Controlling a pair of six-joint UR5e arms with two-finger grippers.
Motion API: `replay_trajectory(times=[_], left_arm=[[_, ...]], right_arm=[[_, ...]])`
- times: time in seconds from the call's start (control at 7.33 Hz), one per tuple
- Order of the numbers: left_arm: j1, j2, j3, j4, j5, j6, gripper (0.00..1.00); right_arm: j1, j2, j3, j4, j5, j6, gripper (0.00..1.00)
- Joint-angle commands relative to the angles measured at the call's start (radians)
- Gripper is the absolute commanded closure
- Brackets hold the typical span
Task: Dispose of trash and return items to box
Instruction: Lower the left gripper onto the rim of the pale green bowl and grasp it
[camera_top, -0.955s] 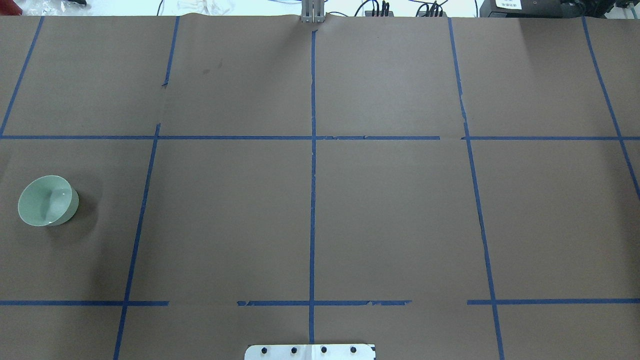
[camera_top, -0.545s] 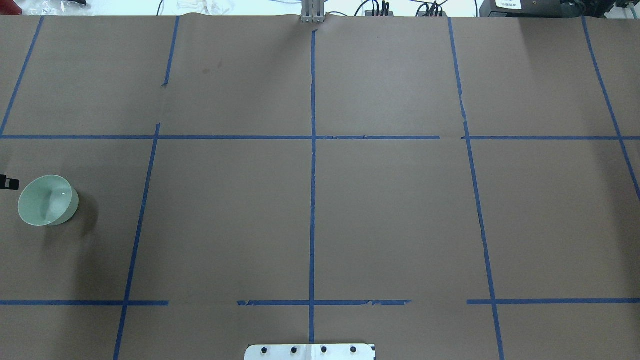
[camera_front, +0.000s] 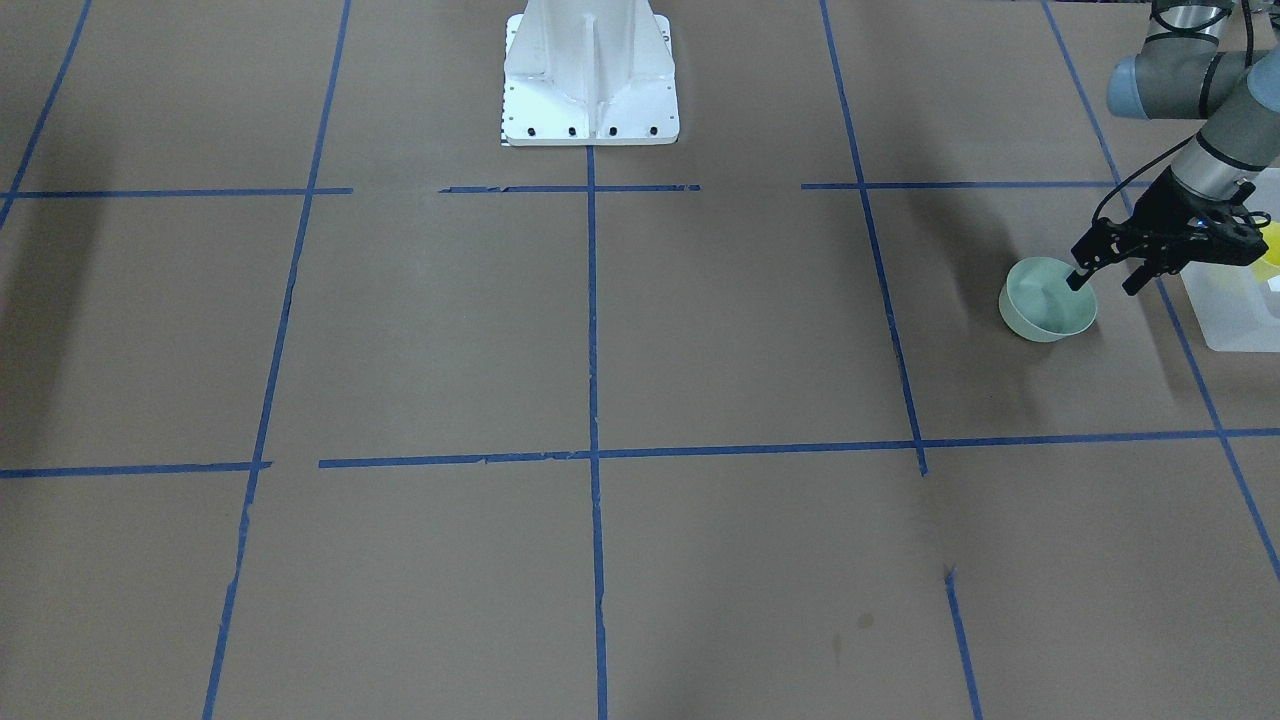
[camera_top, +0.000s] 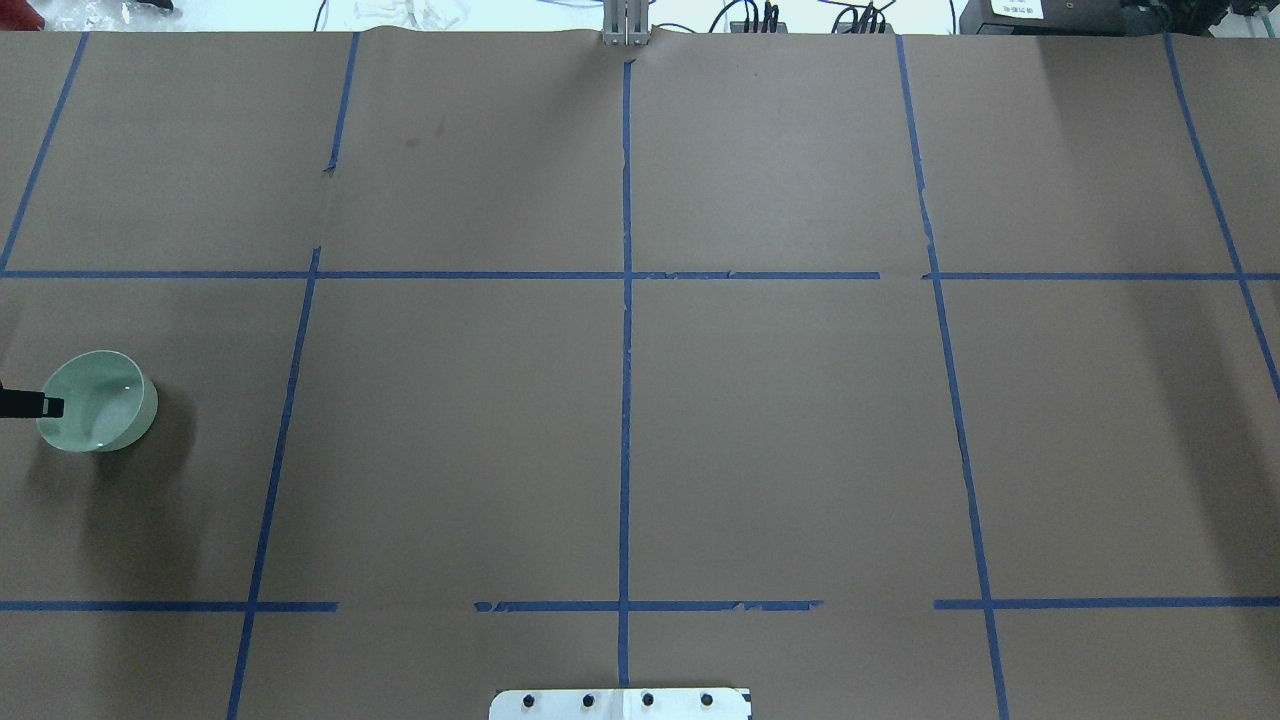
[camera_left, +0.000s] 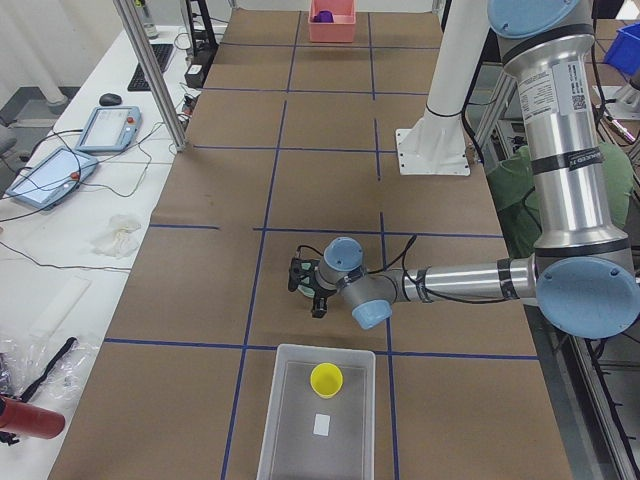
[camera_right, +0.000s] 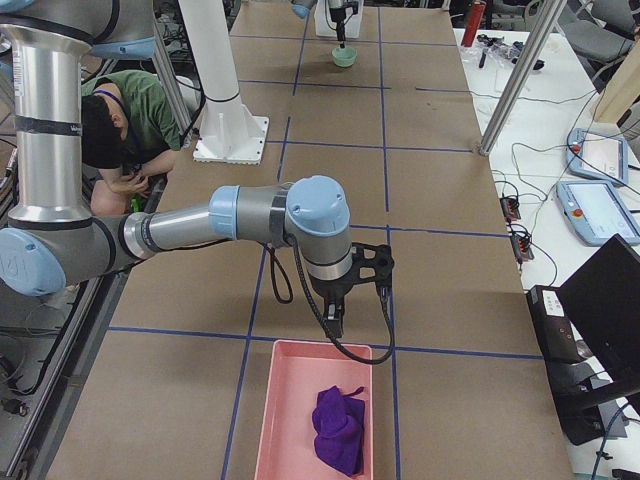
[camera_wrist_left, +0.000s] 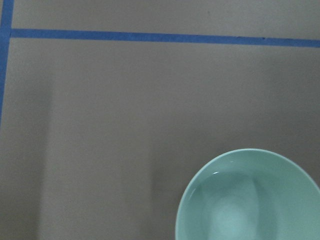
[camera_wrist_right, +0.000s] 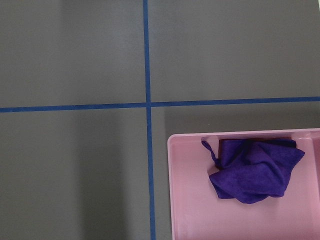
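The pale green bowl (camera_front: 1047, 300) stands upright on the brown table, apart from the box. My left gripper (camera_front: 1106, 283) is open and straddles the bowl's rim on the box side, one finger inside and one outside. In the overhead view one fingertip (camera_top: 45, 406) lies over the left rim of the bowl (camera_top: 100, 402). The left wrist view shows the bowl (camera_wrist_left: 247, 197). The yellow cup (camera_left: 326, 379) stands in the frosted box (camera_left: 318, 420). My right gripper (camera_right: 360, 290) hangs over the table by the pink tray; I cannot tell whether it is open or shut.
A pink tray (camera_wrist_right: 190, 200) holding a purple cloth (camera_wrist_right: 255, 170) sits at the table's right end. The white robot base (camera_front: 590, 75) stands at the table's near edge. A person (camera_right: 120, 130) crouches beside it. A metal pole (camera_left: 150, 70) stands at the far edge.
My left gripper's finger has come in from the overhead view's left edge and moved down onto the bowl's left rim. The bowl has not moved.
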Motion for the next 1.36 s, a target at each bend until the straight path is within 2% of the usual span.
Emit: replay_trajectory(times=[0.0, 0.14, 0.27, 0.41, 0.55, 0.68, 0.82, 0.95, 1.09, 1.23], left_arm=[[0.042, -0.032, 0.008, -0.006, 0.003, -0.070, 0.52], [0.059, -0.044, 0.008, -0.005, 0.005, -0.089, 0.67], [0.063, -0.050, 0.011, -0.002, 0.005, -0.089, 1.00], [0.056, -0.040, -0.001, -0.002, -0.012, -0.085, 1.00], [0.043, -0.011, -0.052, 0.004, -0.108, -0.076, 1.00], [-0.023, 0.012, -0.093, 0.004, -0.254, -0.074, 1.00], [-0.087, 0.020, -0.125, 0.006, -0.298, -0.072, 1.00], [-0.098, 0.023, -0.139, 0.006, -0.306, -0.072, 1.00], [-0.108, 0.022, -0.171, 0.050, -0.307, -0.072, 1.00], [-0.115, 0.020, -0.237, 0.155, -0.305, -0.053, 1.00]], right_arm=[[-0.050, 0.001, 0.013, 0.020, 0.018, 0.043, 0.00], [-0.053, 0.001, 0.013, 0.030, 0.018, 0.043, 0.00], [-0.061, -0.002, 0.010, 0.030, 0.018, 0.039, 0.00], [-0.074, -0.005, 0.010, 0.032, 0.018, 0.045, 0.00], [-0.084, -0.011, -0.003, 0.037, 0.016, 0.043, 0.00], [-0.085, -0.013, -0.015, 0.038, 0.016, 0.042, 0.00], [-0.094, -0.023, -0.021, 0.037, 0.016, 0.037, 0.00], [-0.135, -0.052, -0.024, 0.040, 0.006, 0.042, 0.00], [-0.151, -0.057, -0.026, 0.049, -0.001, 0.040, 0.00], [-0.154, -0.057, -0.038, 0.090, -0.052, 0.040, 0.00]])
